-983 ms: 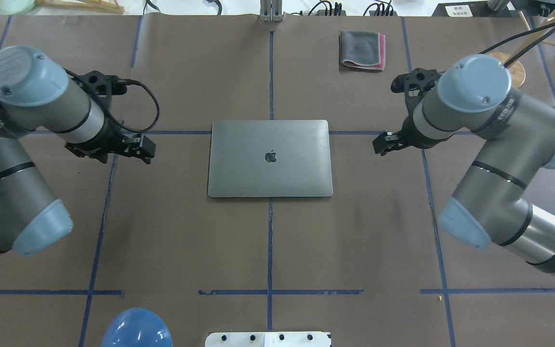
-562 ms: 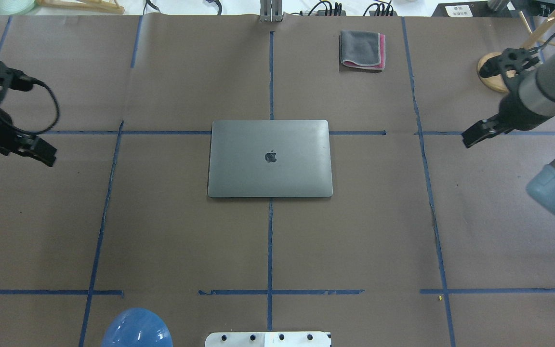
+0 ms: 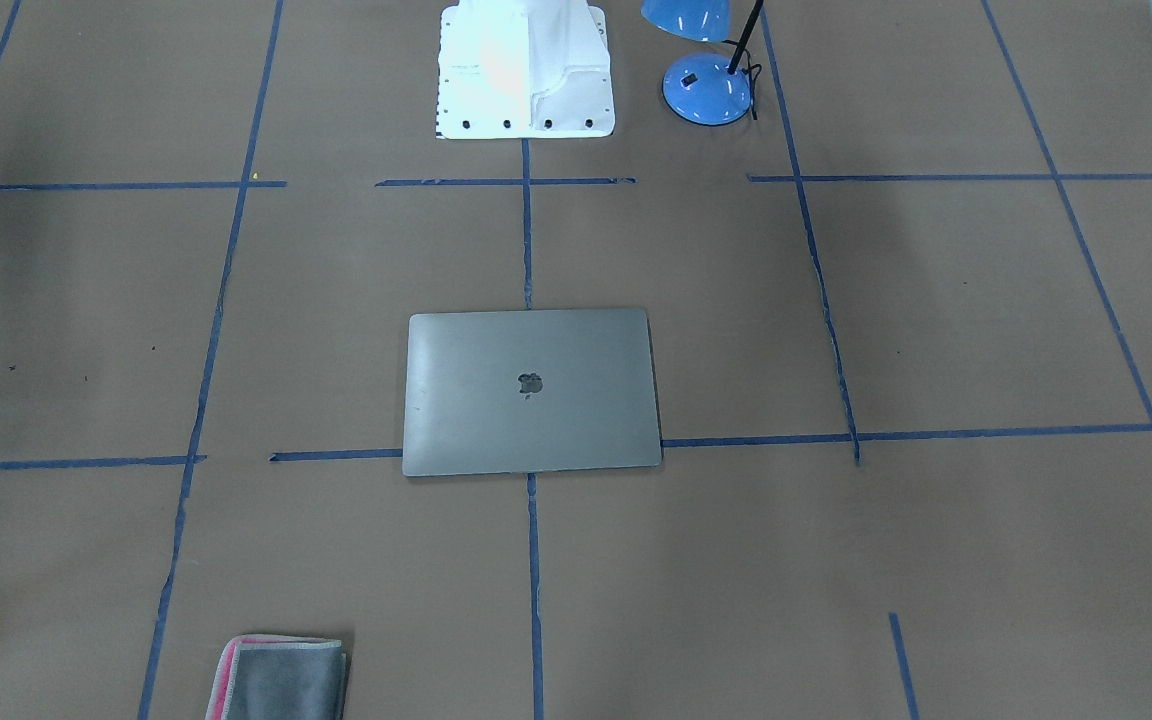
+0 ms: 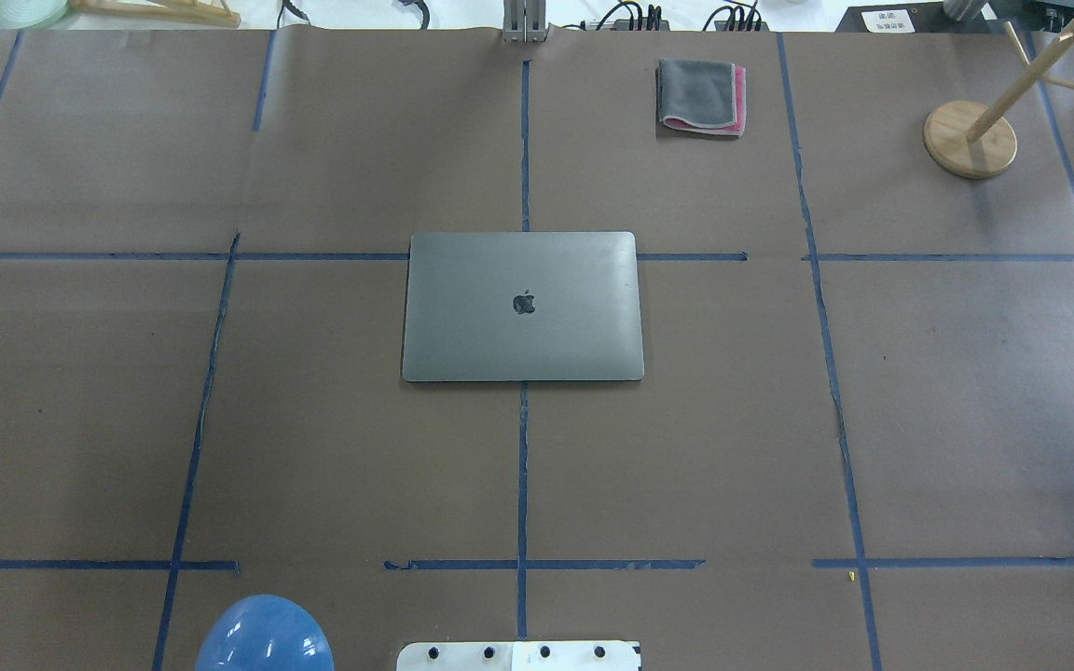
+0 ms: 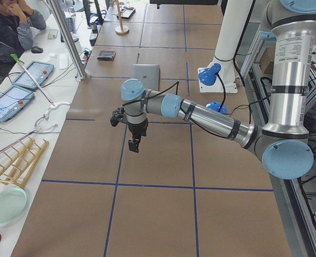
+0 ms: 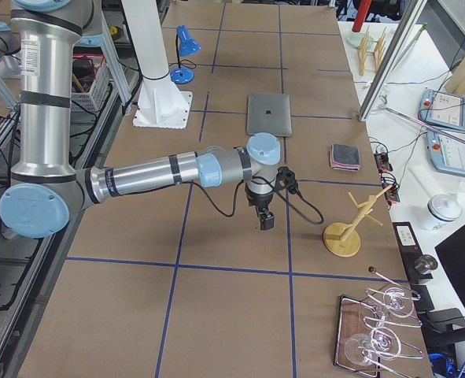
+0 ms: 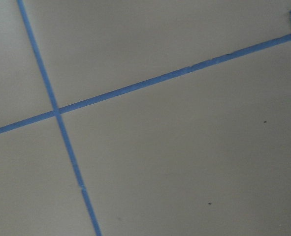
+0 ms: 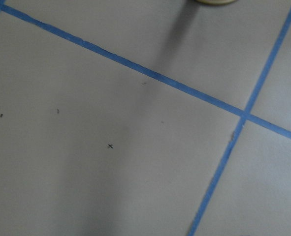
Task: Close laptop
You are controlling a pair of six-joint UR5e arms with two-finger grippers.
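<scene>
Laptop (image 4: 523, 306) lies shut at frame centre; closing looks done; left gripper (image 5: 133, 144) and right gripper (image 6: 264, 221) hang well apart from it, their spread impossible to tell; probably nothing further needed.

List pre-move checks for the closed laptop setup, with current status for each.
1. Lid of laptop flat down, logo up: ok.
2. Gap between left gripper and laptop: ok, well apart.
3. Gap between right gripper and laptop: ok, well apart.
4. Fingers open or shut, either arm: cannot tell.
5. Gap between folded cloth and laptop: ok.
</scene>
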